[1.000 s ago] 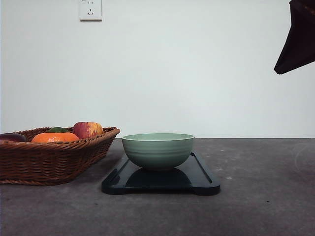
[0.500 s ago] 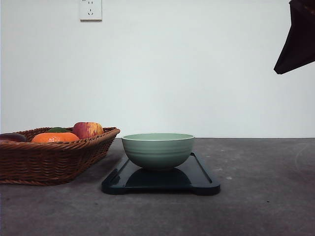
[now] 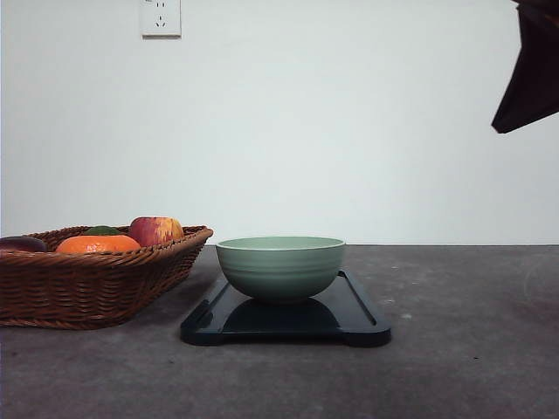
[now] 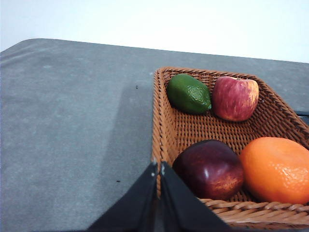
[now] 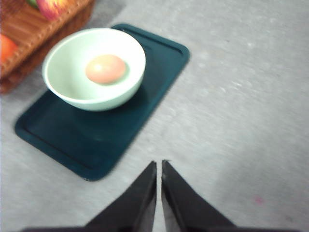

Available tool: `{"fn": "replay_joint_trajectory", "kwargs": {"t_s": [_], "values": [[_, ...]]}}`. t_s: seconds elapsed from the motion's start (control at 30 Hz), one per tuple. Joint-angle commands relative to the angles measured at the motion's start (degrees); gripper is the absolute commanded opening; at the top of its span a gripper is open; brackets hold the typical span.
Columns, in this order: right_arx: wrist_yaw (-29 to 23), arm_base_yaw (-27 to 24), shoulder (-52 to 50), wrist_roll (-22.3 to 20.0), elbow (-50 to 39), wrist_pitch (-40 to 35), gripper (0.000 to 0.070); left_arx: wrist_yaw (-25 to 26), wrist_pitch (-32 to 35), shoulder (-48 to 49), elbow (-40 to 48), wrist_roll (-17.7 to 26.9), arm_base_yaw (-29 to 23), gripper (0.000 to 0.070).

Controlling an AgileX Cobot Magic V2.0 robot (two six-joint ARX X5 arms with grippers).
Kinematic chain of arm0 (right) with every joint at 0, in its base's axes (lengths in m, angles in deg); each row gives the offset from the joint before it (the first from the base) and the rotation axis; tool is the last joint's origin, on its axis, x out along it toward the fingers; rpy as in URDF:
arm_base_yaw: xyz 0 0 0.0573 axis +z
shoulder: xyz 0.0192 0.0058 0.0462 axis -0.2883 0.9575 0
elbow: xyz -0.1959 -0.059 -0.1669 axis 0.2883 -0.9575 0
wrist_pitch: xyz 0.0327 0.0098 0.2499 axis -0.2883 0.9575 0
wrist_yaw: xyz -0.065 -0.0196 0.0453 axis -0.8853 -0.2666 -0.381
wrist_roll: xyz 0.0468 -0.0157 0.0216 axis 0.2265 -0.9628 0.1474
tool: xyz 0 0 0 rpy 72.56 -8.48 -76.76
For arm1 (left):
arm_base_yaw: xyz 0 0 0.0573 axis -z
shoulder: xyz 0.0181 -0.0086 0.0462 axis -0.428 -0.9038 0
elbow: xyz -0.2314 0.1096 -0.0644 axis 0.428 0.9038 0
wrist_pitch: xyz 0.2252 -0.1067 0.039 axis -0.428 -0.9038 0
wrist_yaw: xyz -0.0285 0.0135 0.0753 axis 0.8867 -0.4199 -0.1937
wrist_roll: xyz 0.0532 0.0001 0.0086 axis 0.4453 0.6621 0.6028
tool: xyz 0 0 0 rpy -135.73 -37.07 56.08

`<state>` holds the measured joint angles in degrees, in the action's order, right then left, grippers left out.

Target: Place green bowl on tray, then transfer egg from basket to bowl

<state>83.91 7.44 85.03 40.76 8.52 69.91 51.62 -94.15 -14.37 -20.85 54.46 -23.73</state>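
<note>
While the green bowl (image 3: 279, 267) sits upright on the tray (image 3: 358, 316), an egg (image 5: 105, 68) lies at the bottom of the bowl, as the right wrist view shows. The tray rests flat on the dark grey table (image 3: 463, 349), and the bowl stands near the tray's middle. The basket stands just beside the tray, apart from it so far as the front view shows. Inside the basket lie a green lime (image 4: 189, 94), a red apple (image 4: 235, 98), a dark red fruit (image 4: 208, 169) and an orange (image 4: 276, 169); the lime and the apple lie at one end, the dark fruit and the orange at the other, close to the braided rim.

The left gripper (image 4: 159, 169) hangs just over the basket's rim beside the dark red fruit, its fingertips pressed together with nothing between them. The right gripper (image 5: 159, 166) hovers above bare table beside the tray, its fingertips almost touching and holding nothing. A white wall socket (image 3: 161, 17) sits on the wall high above the basket.
</note>
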Motion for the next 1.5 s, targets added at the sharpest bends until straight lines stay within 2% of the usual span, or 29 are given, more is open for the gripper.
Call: {"fn": "replay_joint_trajectory", "kwargs": {"t_s": [0.0,0.27,0.43,0.57,0.73,1.47], "values": [[-0.41,-1.75,-2.91,-2.04,-1.92,-0.93,0.0007,-0.13,-0.23,0.07,1.11,0.57,-0.09,0.0000],[-0.22,-13.90,-25.02,-2.62,-18.71,-11.33,0.0007,-0.13,-0.24,0.07,1.11,0.57,-0.10,0.0000],[-0.21,-18.02,-37.37,-2.59,-28.11,-14.34,0.0007,-0.13,-0.24,0.07,1.11,0.57,-0.09,0.0000],[-0.17,-19.83,-43.27,-2.56,-33.38,-16.14,0.0007,-0.13,-0.24,0.07,1.11,0.57,-0.09,0.0000],[-0.13,-20.36,-45.61,-1.40,-37.10,-18.35,0.0007,-0.13,-0.24,0.07,1.11,0.57,-0.09,0.0000],[-0.15,-20.32,-45.61,-1.28,-37.09,-19.98,0.0007,-0.13,-0.25,0.07,1.09,0.57,-0.09,0.0000]]}}
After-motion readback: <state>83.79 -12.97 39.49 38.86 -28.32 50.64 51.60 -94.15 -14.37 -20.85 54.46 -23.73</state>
